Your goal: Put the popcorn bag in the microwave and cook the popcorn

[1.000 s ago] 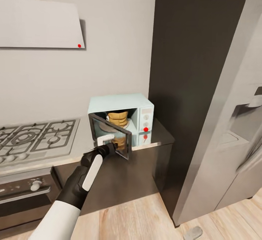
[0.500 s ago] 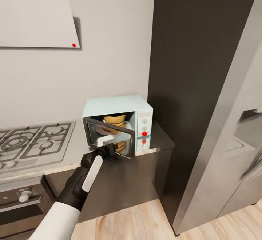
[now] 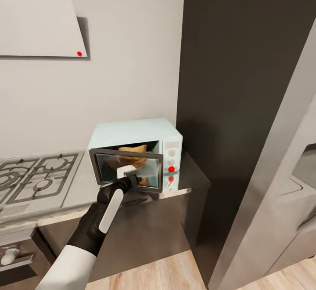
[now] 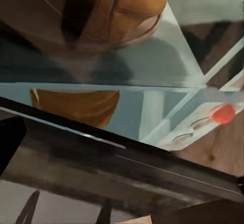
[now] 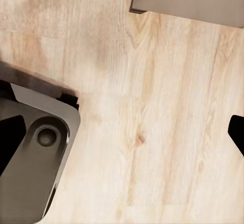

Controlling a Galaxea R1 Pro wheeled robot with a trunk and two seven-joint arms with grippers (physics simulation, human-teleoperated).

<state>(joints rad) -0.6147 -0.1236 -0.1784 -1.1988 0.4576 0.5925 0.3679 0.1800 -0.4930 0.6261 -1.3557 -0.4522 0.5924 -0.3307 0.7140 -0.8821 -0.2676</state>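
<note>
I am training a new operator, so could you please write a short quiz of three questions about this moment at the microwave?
1. True or false: the popcorn bag is inside the microwave.
2. Which arm reaches to the microwave door? A. the left arm B. the right arm
3. Fill in: to the right of the door, on the white panel, there is a ____ dot.

Key: 1 true; the tan bag shows above the door, which is nearly shut. 2 A; the left gripper is at the door's lower edge. 3 red.
</note>
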